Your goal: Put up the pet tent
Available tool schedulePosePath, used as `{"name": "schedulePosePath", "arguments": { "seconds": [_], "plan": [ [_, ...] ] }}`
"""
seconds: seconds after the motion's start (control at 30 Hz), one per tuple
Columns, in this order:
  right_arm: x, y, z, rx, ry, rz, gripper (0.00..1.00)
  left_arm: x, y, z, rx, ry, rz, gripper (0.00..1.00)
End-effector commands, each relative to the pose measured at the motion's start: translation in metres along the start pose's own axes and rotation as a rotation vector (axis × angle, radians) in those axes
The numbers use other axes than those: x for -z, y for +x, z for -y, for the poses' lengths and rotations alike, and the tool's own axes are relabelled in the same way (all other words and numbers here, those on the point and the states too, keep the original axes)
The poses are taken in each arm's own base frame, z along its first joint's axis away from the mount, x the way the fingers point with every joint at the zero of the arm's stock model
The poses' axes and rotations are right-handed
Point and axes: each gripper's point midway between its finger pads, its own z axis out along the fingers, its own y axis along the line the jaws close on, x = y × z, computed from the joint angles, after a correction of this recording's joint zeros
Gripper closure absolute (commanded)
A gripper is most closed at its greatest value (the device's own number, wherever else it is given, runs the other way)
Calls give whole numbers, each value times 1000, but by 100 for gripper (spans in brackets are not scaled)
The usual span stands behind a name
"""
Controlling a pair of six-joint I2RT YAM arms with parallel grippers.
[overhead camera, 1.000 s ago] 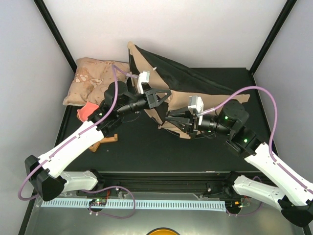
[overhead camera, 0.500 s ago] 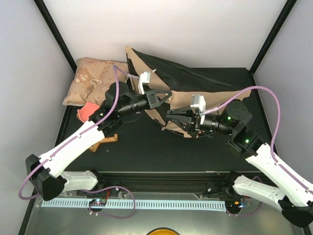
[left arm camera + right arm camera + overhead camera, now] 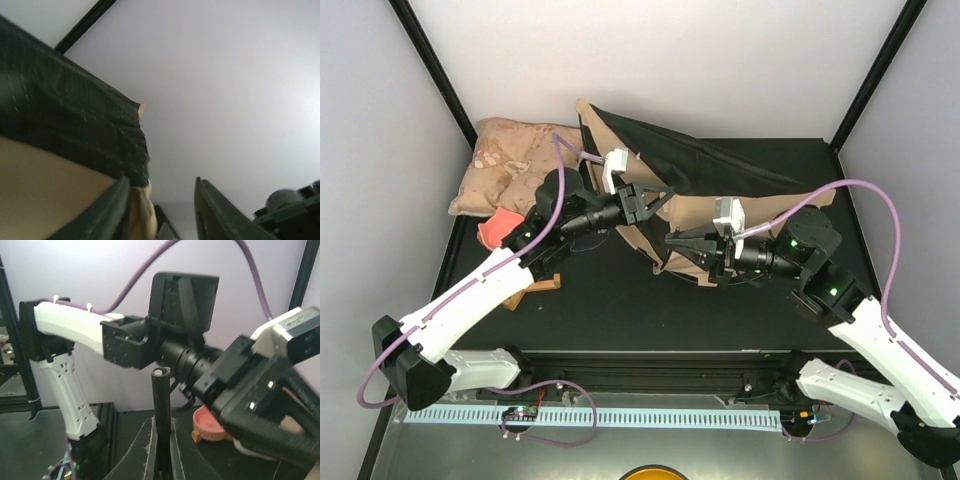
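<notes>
- The pet tent [image 3: 700, 165] is raised up off the table, its fabric reaching to gripper height. Its long axis runs left to right, and the left end sits farther from the arms than the right end. The patterned pillow [image 3: 510, 160] lies just beside the tent's left end.
- Both arms reach in from the tent's near side. The left gripper [image 3: 655, 200] is at the near edge toward the left end. The right gripper [image 3: 680, 243] is at the near edge close to the middle, just beside the left one.
- Left gripper: the jaws stand narrowly apart. In the left wrist view the tan canvas [image 3: 45, 195] hem lies against one finger [image 3: 112, 212], and the other finger is clear of the fabric. No grip is evident.
- Right gripper: the jaws are closed on a thin black pole [image 3: 161, 410]. The pole stands across the fingers, and its free end points up.
- Governing relation: the pole's axis appears to stand roughly upright, its end aimed up. The left gripper is nearer the tent's left end, so it probably has to take hold of the canvas there while the right gripper feeds the pole.
</notes>
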Motion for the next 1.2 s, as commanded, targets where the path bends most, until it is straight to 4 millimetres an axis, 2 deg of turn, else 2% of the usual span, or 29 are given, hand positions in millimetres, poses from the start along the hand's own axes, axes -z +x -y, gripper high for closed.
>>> {"name": "schedulePosePath", "arguments": {
  "seconds": [0.0,0.1,0.23,0.3,0.4,0.5,0.57,0.63,0.7,0.87,1.03,1.17],
  "plan": [
    [18,14,-29,-75,-91,-67,99,22,-24,33,-156,28,78,54],
    [31,30,-42,-131,-117,-108,99,37,-39,43,-291,-4,79,38],
    [43,42,-53,-170,-125,-154,99,51,-39,50,-499,3,3,29],
    [46,46,-55,-180,-125,-173,99,54,-25,52,-660,50,-57,28],
    [50,48,-55,-183,-108,-182,99,59,7,39,-913,123,-132,25],
    [52,51,-51,-177,-81,-199,99,74,34,34,-1164,194,-152,19],
    [52,55,-51,-175,-77,-219,99,86,57,28,-1399,263,-192,17],
    [52,57,-52,-174,-86,-231,99,93,63,20,-1534,243,-192,14],
    [52,58,-54,-173,-95,-236,99,94,59,8,-1609,175,-217,13],
    [53,60,-58,-170,-119,-241,99,92,80,-24,-1719,204,-410,14],
    [54,62,-61,-161,-134,-236,99,80,88,-23,-1753,328,-402,27],
    [53,64,-62,-173,-150,-239,99,66,88,-18,-1790,390,-353,32]
  ]
}}
